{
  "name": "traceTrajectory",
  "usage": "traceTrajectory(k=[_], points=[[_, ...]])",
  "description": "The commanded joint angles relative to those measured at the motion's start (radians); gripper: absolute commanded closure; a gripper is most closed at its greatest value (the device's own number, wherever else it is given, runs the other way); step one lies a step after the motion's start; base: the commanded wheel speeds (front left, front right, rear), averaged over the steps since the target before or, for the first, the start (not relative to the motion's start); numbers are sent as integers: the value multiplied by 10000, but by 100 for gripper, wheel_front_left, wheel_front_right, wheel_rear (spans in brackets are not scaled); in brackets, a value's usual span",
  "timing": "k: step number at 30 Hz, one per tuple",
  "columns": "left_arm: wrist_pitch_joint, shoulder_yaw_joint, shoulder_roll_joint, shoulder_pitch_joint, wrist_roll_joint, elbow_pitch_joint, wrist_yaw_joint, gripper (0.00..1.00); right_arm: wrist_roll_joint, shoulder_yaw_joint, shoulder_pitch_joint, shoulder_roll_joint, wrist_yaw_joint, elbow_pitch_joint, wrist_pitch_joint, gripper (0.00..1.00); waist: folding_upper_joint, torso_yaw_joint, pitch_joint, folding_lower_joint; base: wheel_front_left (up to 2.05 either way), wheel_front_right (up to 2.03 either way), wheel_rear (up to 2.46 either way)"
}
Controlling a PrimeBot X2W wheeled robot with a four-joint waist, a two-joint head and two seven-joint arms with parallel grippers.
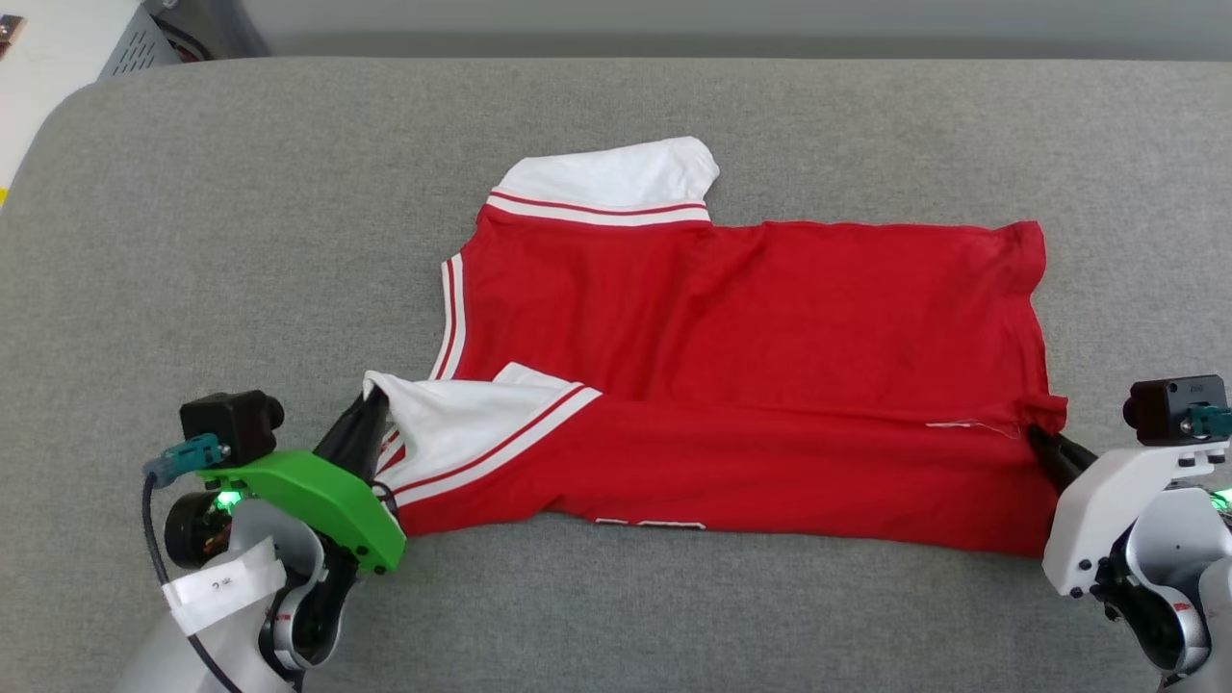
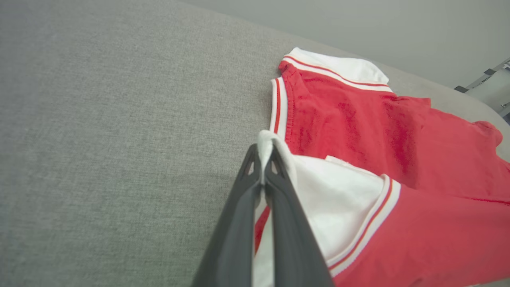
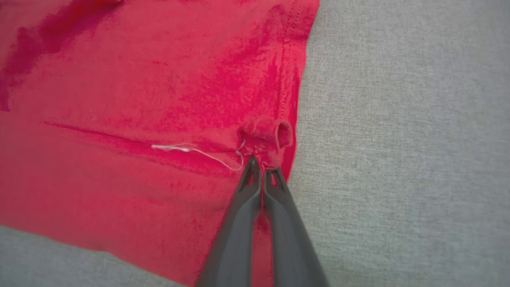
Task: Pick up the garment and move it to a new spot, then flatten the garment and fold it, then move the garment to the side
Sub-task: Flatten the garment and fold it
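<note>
Nearest, at the lower left of the head view, the left gripper [image 1: 371, 409] is seen closed tight, a bunched edge of the near sleeve [image 2: 338, 199] pinched between its tips with no gap left. At the lower right the right gripper [image 1: 1038, 438] is likewise closed, a small pucker of the hem corner [image 3: 271, 137] nipped at its tips, a loose white thread [image 3: 191, 149] trailing just beside. The garment [image 1: 751, 318] is spread on the grey cushion [image 1: 241, 241] between the two grippers and beyond them, mid-frame. Its long axis is laid left to right across the picture, collar end left, hem right, so one end is held by each arm and neither is nearer. The near long edge is judged already turned over part way: a red band is lapped onto the body along the lower part, and a strip of printed numbers [image 1: 650, 525] is just visible at the bottom fold. From both grippers the uncovered body lies up-frame; the coming move is judged to be an opening of both grippers, letting both held corners go where they are. Farthest, at upper middle, the far sleeve [image 1: 616, 178] is laid flat and free on the cushion.
</note>
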Motion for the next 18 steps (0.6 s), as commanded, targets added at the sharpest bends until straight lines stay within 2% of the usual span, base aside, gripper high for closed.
traceTrajectory(k=[1, 7, 8, 9, 10, 11, 12, 18], points=[[113, -114, -134, -263, 48, 435, -178, 100, -139, 92, -231, -34, -17, 275, -161, 100, 0, 8, 379, 0, 0, 0, 0], [405, -466, -461, -747, -189, 1965, -777, 100, -262, 483, -685, -30, -17, 1421, -841, 100, 0, -31, 448, 0, 0, 0, 0], [492, -524, -510, -786, -256, 2160, -849, 100, -222, 561, -729, -24, -17, 1611, -969, 98, 0, -19, 400, 0, 0, 0, 0], [547, -574, -534, -813, -294, 2288, -905, 98, -183, 618, -758, -26, -17, 1718, -1118, 80, 0, -12, 355, 0, 0, 0, 0], [550, -614, -555, -839, -325, 2422, -960, 74, -120, 679, -773, -16, -17, 1831, -1312, 61, 0, 0, 266, 0, 0, 0, 0], [548, -636, -560, -847, -352, 2506, -996, 53, -58, 714, -762, -8, -17, 1894, -1458, 9, 0, 11, 199, 0, 0, 0, 0], [504, -620, -564, -843, -397, 2592, -1022, 0, -17, 739, -741, -17, -17, 1903, -1731, 0, 0, 29, 100, 0, 0, 0, 0], [-46, -358, -310, -711, -390, 2590, -940, 0, 41, 300, -399, -7, -17, 1525, -3451, 0, 0, 141, -526, 0, 0, 0, 0]])
